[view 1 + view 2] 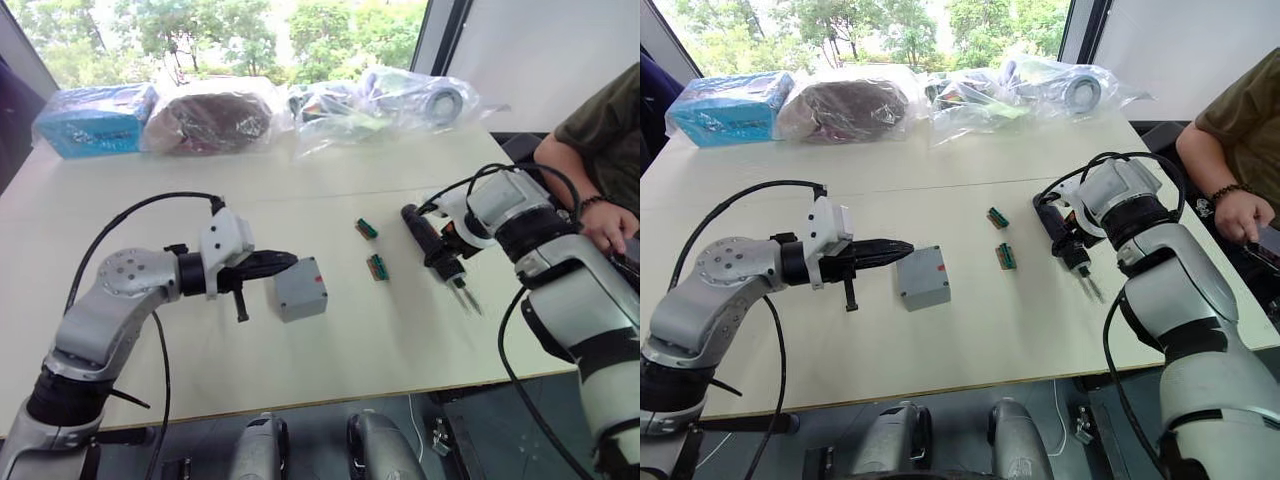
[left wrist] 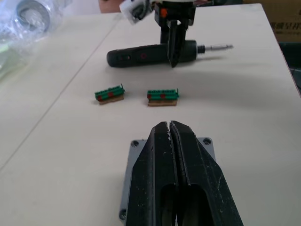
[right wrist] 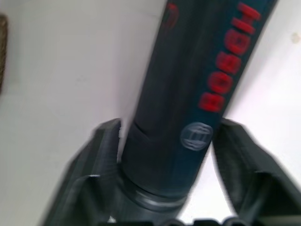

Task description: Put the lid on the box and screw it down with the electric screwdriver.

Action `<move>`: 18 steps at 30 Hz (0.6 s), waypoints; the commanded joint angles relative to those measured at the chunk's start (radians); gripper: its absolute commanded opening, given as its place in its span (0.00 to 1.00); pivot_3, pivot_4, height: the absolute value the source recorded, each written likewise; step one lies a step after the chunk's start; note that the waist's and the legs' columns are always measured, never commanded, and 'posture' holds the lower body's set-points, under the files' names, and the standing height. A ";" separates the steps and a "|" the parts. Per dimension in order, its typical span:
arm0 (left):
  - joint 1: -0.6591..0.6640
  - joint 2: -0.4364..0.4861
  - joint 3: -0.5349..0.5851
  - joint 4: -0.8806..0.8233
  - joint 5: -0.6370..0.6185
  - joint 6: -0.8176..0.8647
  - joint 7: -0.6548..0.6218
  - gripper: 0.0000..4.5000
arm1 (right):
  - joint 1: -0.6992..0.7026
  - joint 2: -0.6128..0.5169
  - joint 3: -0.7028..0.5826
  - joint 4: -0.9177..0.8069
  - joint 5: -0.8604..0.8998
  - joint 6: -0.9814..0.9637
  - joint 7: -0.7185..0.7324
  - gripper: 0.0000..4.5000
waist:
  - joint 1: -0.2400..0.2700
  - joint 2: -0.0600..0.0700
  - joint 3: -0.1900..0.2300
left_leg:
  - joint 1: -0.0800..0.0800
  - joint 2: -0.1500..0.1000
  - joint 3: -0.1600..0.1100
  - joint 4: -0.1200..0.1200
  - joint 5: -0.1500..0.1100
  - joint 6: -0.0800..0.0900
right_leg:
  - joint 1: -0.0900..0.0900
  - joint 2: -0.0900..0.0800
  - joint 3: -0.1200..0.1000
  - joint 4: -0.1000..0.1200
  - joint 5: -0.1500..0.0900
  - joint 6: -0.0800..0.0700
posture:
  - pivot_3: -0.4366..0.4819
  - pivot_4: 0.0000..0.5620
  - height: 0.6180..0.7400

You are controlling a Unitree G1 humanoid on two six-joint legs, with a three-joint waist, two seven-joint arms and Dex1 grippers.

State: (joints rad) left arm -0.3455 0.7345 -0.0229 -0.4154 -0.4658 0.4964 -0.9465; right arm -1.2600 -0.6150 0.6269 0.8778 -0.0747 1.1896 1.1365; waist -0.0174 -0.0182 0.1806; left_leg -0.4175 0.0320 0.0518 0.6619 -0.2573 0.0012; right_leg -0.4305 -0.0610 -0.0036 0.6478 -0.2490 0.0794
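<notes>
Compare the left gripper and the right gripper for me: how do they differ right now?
The left gripper has its fingers shut together, while the right gripper has its fingers open. The left gripper's tips sit over the grey box and grip nothing. The right gripper straddles the electric screwdriver, which lies flat, with gaps showing on both sides in the right wrist view. Only the right gripper is low over the table.

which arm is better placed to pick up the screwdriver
Right. The right gripper already straddles the electric screwdriver lying on the table, fingers open on either side. The left gripper is shut, over the box.
</notes>
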 commanded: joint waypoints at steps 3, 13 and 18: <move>0.004 0.037 0.019 0.008 0.012 -0.027 -0.026 0.00 | -0.063 -0.047 -0.126 -0.128 0.012 0.012 -0.052 0.42 | 0.001 0.003 0.002 | 0.000 0.000 0.000 0.000 0.000 0.000 | 0.000 -0.001 0.000 0.000 0.000 0.000 | 0.48 0.27 1.00; -0.062 0.034 -0.032 0.151 0.048 -0.052 -0.100 0.00 | 0.172 0.181 -0.693 -0.837 0.245 -0.188 -0.345 0.42 | -0.002 0.005 0.003 | -0.009 0.001 0.000 0.000 0.000 0.000 | -0.010 0.003 0.000 0.003 0.000 0.000 | 0.48 0.27 1.00; -0.097 0.026 -0.064 0.214 0.064 -0.058 -0.137 0.00 | 0.318 0.396 -0.796 -1.017 0.354 -0.370 -0.474 0.42 | 0.009 0.005 0.003 | -0.009 0.001 0.000 0.000 0.001 -0.001 | -0.009 0.001 -0.001 0.004 0.000 0.000 | 0.48 0.27 1.00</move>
State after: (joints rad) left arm -0.4123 0.7633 -0.0756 -0.2112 -0.4023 0.4467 -1.0670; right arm -0.9607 -0.2608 -0.0988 -0.0230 0.2187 0.9456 0.7105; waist -0.0084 -0.0137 0.1835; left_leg -0.4269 0.0321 0.0521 0.6628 -0.2564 -0.0003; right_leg -0.4388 -0.0608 -0.0051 0.6513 -0.2485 0.0798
